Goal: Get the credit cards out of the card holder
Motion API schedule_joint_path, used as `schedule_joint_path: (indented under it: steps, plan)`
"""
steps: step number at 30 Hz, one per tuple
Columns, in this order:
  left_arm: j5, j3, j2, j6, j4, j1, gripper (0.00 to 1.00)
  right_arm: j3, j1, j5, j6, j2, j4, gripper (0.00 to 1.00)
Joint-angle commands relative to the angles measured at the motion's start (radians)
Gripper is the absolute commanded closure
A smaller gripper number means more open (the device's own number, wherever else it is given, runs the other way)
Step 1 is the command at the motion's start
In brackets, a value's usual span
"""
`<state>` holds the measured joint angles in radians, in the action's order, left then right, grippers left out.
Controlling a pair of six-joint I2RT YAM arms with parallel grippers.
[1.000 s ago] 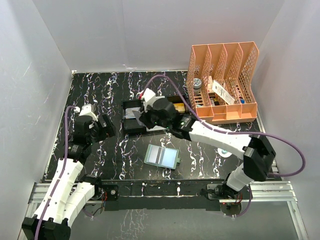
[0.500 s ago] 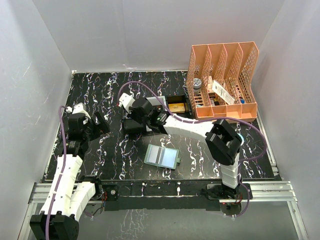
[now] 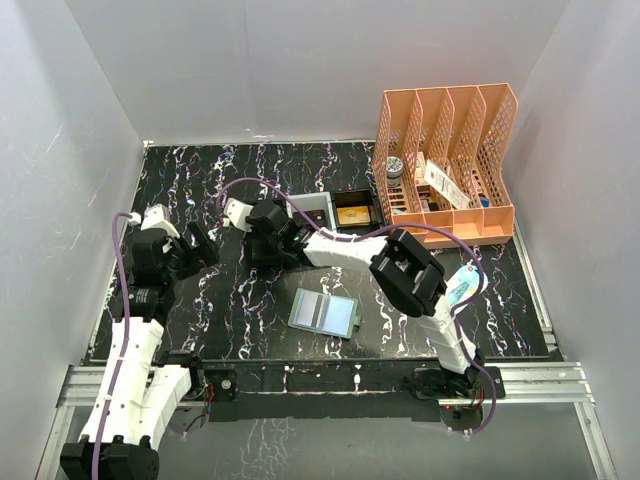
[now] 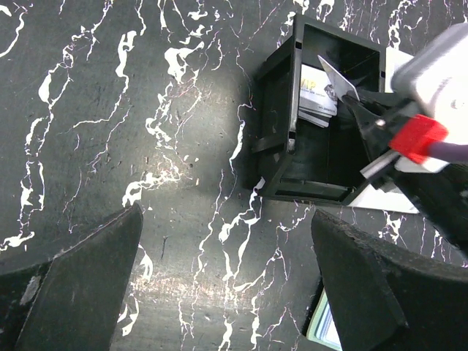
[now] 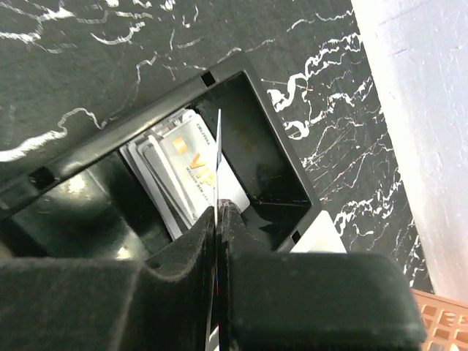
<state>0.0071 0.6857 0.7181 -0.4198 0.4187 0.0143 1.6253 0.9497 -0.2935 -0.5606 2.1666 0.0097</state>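
Note:
The card holder (image 3: 325, 313) lies open and flat on the black marbled table, pale blue-green inside; its corner shows in the left wrist view (image 4: 326, 333). My right gripper (image 3: 262, 230) is shut on a thin credit card, seen edge-on (image 5: 218, 157), and holds it upright over a black tray (image 5: 281, 157). Several more cards (image 5: 183, 172) lie in that tray. The left wrist view shows the held card (image 4: 336, 75) above the tray (image 4: 274, 124). My left gripper (image 4: 227, 219) is open and empty over bare table, left of the tray (image 3: 203, 250).
A white tray (image 3: 312, 206) and a second black tray (image 3: 352, 213) holding a yellow item sit to the right of the first tray. An orange file rack (image 3: 445, 165) with small items stands at the back right. White walls close in the table.
My right gripper has come down with the card over the black tray. My left arm shifted slightly left.

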Motion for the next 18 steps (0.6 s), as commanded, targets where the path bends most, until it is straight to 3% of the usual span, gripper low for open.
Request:
schedule_joint_path:
  steps: [1, 18]
  plan:
    - [-0.005, 0.000, -0.014, 0.007, -0.006, -0.006, 0.01, 0.073, -0.023, -0.030, -0.111, 0.028, 0.091, 1.00]
    - [0.006, -0.003, -0.026, 0.007, -0.006, -0.005, 0.01, 0.093, -0.040, -0.010, -0.220, 0.124, 0.128, 1.00]
